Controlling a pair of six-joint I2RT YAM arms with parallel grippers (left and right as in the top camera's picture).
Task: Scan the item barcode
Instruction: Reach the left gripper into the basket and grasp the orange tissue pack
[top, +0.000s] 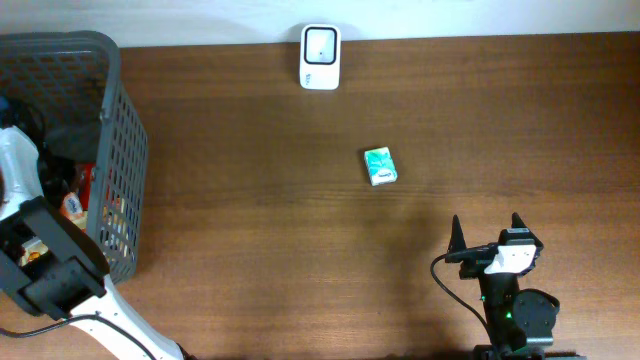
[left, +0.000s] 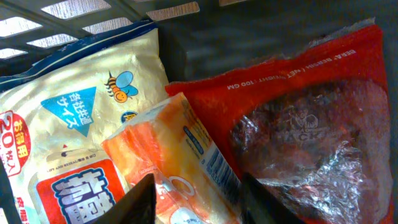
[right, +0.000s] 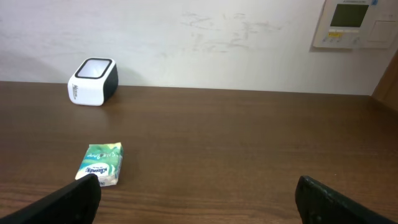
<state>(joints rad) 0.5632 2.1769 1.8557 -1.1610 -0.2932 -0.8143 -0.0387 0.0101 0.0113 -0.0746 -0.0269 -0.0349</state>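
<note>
Orange packet (left: 180, 165) sits inside left gripper (left: 198, 190), hold unclear; right gripper (right: 198, 190) spread wide above wooden table (right: 249, 137).

A grey plastic mesh basket (top: 125, 150) stands on the left end of the brown wooden desk (top: 300, 260), with a white boxy scanner (top: 320, 57) at the far edge and a green tissue packet (top: 380, 166) nearer and slightly right of it. In the basket, an orange snack packet (left: 180, 162) overlaps a cream printed bag (left: 68, 118) and a red crinkled bag (left: 311, 112).
</note>
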